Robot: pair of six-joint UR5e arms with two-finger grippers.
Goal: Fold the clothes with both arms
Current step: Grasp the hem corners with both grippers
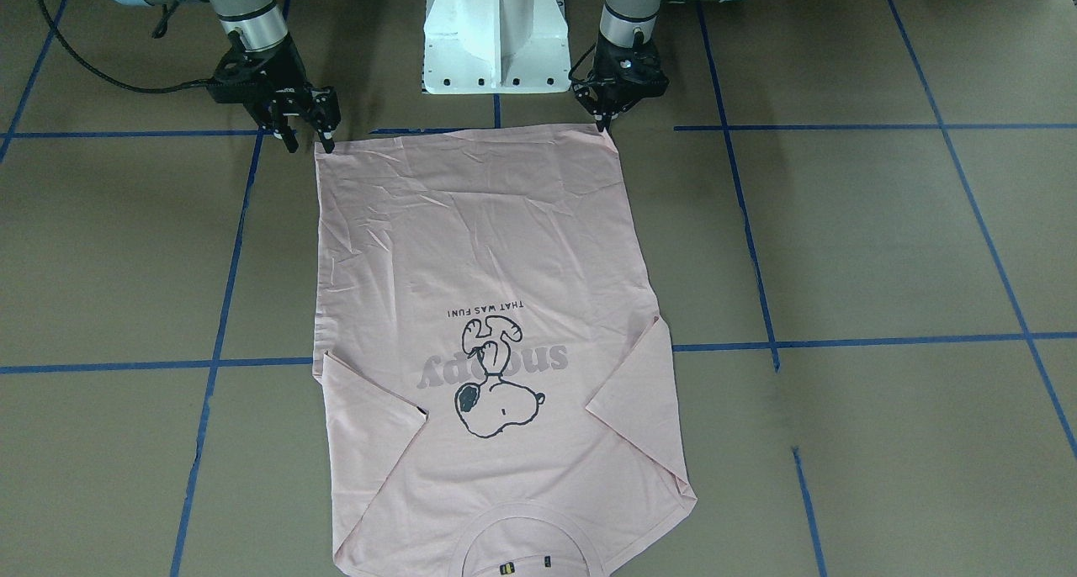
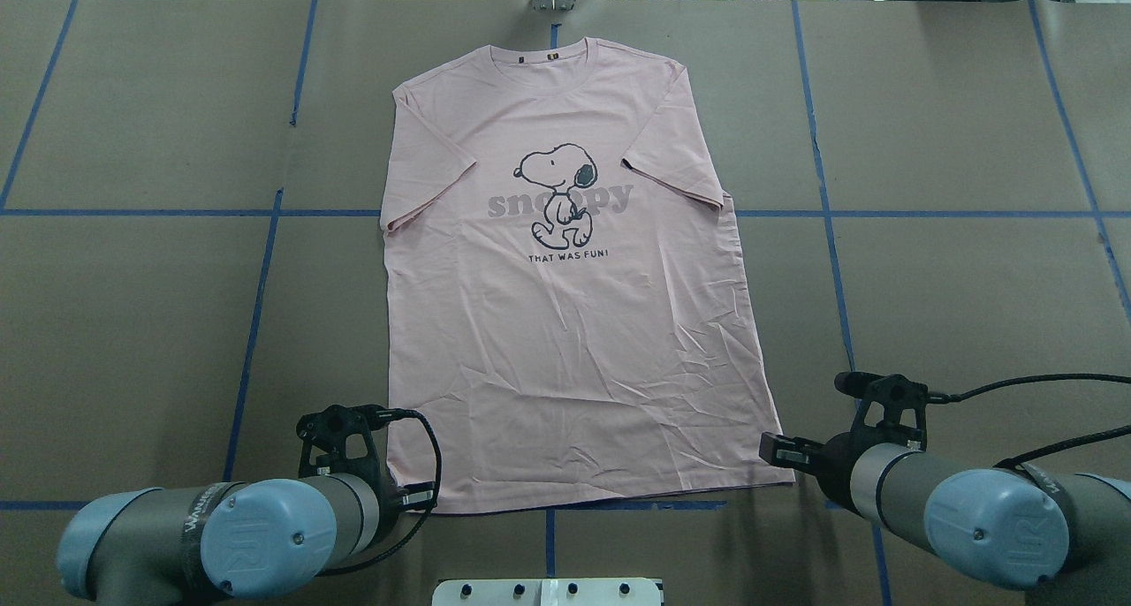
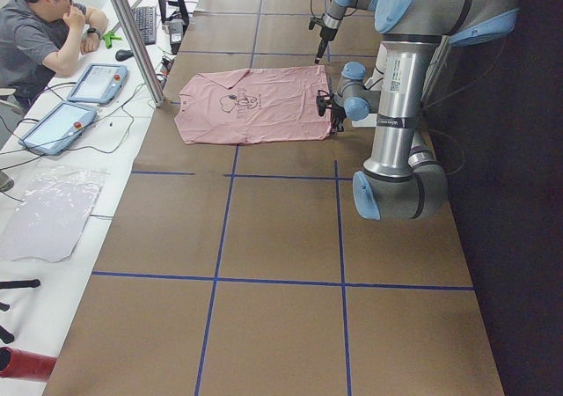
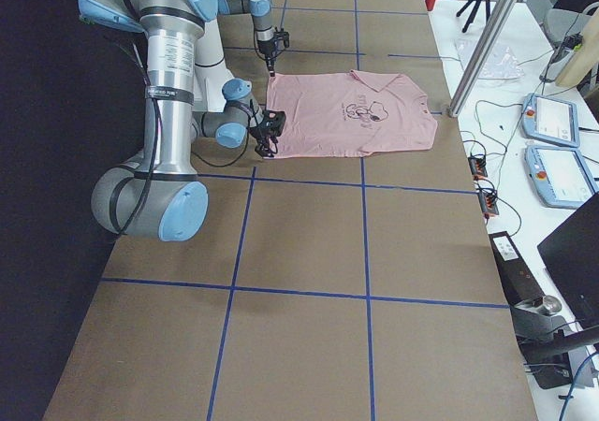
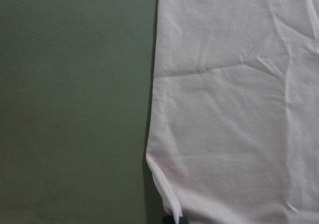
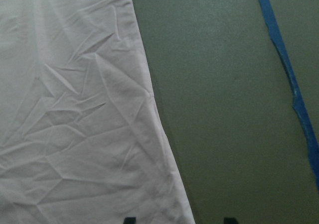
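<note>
The pale pink T-shirt [image 1: 488,249] lies flat and face up on the brown table, collar away from the robot, Snoopy print [image 2: 557,191] showing. My left gripper [image 1: 603,124] is down at the hem corner on its side. Its fingers are pinched together on the cloth, and the left wrist view shows the corner [image 5: 167,204] curling up to the dark tip. At the other hem corner, my right gripper [image 1: 308,144] stands open. In the right wrist view its two fingertips [image 6: 129,219] straddle the shirt's edge [image 6: 164,149].
The white pedestal base [image 1: 496,39] stands between the arms just behind the hem. Blue tape lines [image 1: 841,127] grid the brown table cover. A person [image 3: 44,26] sits at a side desk with tablets [image 3: 97,84] beyond the collar end.
</note>
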